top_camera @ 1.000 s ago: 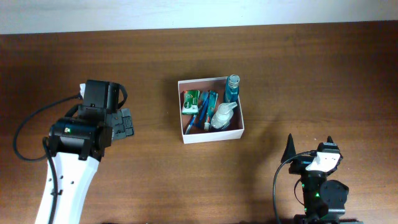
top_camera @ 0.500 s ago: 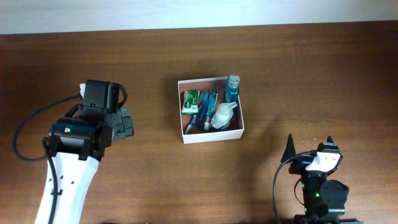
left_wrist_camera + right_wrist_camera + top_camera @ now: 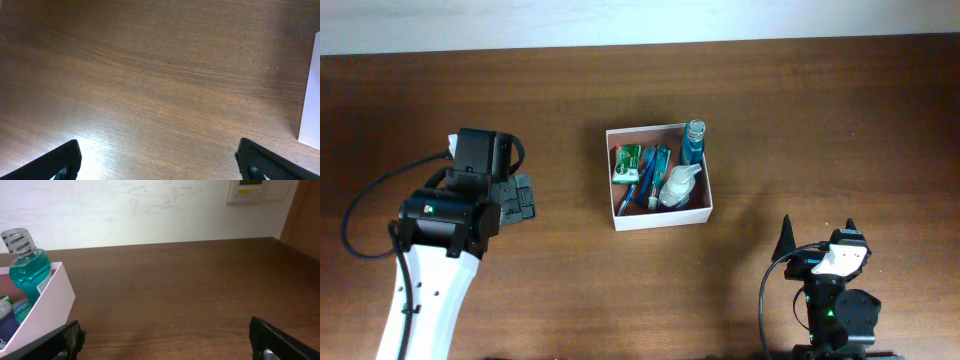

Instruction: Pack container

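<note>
The container (image 3: 660, 219), a square white-walled box, sits mid-table and holds a blue mouthwash bottle (image 3: 694, 141), a green packet (image 3: 627, 161), a white bottle (image 3: 677, 186) and a blue tube (image 3: 655, 165). My left gripper (image 3: 530, 197) hovers open to the container's left, over bare wood. In the left wrist view the left gripper (image 3: 159, 160) is empty, and only the container's white wall (image 3: 311, 100) shows at the right edge. My right gripper (image 3: 817, 235) stands open near the front right. In the right wrist view the right gripper (image 3: 165, 335) is empty, with the container's corner (image 3: 47, 305) and the mouthwash bottle (image 3: 27, 270) at far left.
The brown wooden table (image 3: 820, 120) ends at a white wall (image 3: 150, 210) along its far edge. A wall panel (image 3: 252, 189) and a brown door (image 3: 305, 215) lie behind it. The left arm's black cable (image 3: 365, 205) loops over the table at the left.
</note>
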You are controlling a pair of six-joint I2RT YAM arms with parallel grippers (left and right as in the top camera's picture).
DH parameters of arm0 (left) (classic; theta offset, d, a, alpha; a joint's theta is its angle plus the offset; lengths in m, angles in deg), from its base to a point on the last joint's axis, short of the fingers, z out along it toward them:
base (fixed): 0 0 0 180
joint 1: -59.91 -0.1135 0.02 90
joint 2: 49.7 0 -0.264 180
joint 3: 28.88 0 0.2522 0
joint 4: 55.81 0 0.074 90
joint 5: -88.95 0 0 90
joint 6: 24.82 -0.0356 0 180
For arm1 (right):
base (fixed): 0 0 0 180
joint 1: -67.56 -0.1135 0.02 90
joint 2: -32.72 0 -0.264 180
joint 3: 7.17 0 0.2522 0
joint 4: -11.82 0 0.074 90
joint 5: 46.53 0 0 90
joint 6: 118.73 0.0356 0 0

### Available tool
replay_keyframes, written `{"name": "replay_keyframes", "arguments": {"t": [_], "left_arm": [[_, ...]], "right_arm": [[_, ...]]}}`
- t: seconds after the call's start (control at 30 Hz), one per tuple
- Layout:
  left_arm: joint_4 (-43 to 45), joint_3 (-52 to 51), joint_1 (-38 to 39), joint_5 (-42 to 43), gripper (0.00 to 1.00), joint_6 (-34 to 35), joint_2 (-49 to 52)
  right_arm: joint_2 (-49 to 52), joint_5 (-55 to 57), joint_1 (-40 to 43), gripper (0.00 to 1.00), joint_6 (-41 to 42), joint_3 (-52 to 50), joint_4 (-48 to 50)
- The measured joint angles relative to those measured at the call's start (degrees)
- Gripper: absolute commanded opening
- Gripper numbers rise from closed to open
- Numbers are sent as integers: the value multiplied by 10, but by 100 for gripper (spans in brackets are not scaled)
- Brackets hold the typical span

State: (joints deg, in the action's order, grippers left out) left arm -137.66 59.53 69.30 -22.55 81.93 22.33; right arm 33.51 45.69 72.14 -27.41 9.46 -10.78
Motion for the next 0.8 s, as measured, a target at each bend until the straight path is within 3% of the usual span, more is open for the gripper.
{"name": "replay_keyframes", "arguments": {"t": [0.27,0.43,0.6,0.8], "left_arm": [[-10,-1,0,3,99,0,-18],[46,-54,0,5,99,0,-151],[184,-195,0,4,99,2,-301],[391,-396,-1,9,99,-24,-410]], "right_arm": [[0,0,0,98,0,0,0],[0,-2,0,98,0,0,1],[0,-2,0,98,0,-1,1],[0,-2,0,98,0,-1,2]]}}
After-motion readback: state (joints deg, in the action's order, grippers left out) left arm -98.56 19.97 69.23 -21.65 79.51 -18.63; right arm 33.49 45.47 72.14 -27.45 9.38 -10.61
